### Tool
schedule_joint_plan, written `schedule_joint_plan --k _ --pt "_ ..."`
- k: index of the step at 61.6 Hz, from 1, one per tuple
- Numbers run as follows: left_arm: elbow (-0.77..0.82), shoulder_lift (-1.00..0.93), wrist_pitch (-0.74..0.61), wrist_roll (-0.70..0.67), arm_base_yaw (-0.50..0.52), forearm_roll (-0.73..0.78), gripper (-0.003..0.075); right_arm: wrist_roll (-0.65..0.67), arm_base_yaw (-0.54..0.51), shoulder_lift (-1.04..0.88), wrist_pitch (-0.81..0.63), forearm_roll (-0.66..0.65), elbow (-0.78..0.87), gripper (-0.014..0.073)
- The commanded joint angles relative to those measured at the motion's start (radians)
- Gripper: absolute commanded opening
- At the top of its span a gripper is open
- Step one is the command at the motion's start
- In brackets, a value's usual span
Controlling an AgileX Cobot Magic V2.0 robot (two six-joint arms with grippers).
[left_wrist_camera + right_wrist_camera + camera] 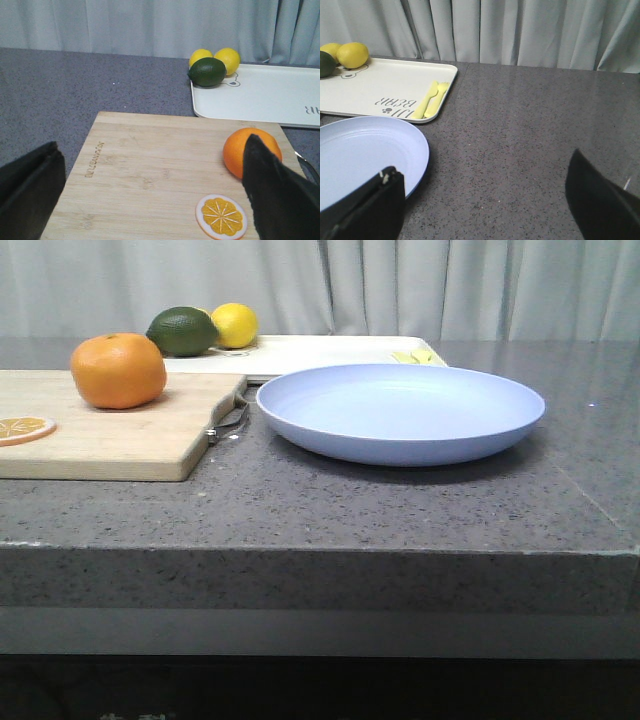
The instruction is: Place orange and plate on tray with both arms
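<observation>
The orange (118, 370) sits on the wooden cutting board (120, 435) at the left; it also shows in the left wrist view (240, 150), partly behind one finger. The lavender-blue plate (400, 412) rests on the grey counter, right of the board, and shows in the right wrist view (360, 160). The cream-white tray (330, 350) lies behind both, also in the wrist views (260, 95) (385, 87). My left gripper (155, 187) is open and empty above the board. My right gripper (485, 200) is open and empty, beside the plate's edge. Neither gripper shows in the front view.
A dark green avocado (183, 331) and a yellow lemon (235, 325) sit at the tray's far left end; the left wrist view shows a second lemon (201, 57). A yellow fork and spoon (432, 99) lie on the tray. A dried orange slice (22, 428) lies on the board.
</observation>
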Motion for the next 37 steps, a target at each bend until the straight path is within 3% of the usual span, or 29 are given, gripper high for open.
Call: schedule_joint_plan --k 1,21,37 --pt "-0.072 0.075 -0.055 -0.005 -0.019 -0.02 0.0702 -0.006 -0.006 0.009 -0.084 0.0 -0.035 0.0654" --pt "-0.399 0.473 0.149 -0.005 -0.197 -0.03 0.0702 -0.006 -0.006 0.009 -0.084 0.0 -0.035 0.0654" --pt "-0.749 0.798 0.411 -0.005 -0.29 -0.08 0.0702 -0.006 -0.006 0.009 -0.089 0.0 -0.033 0.0654"
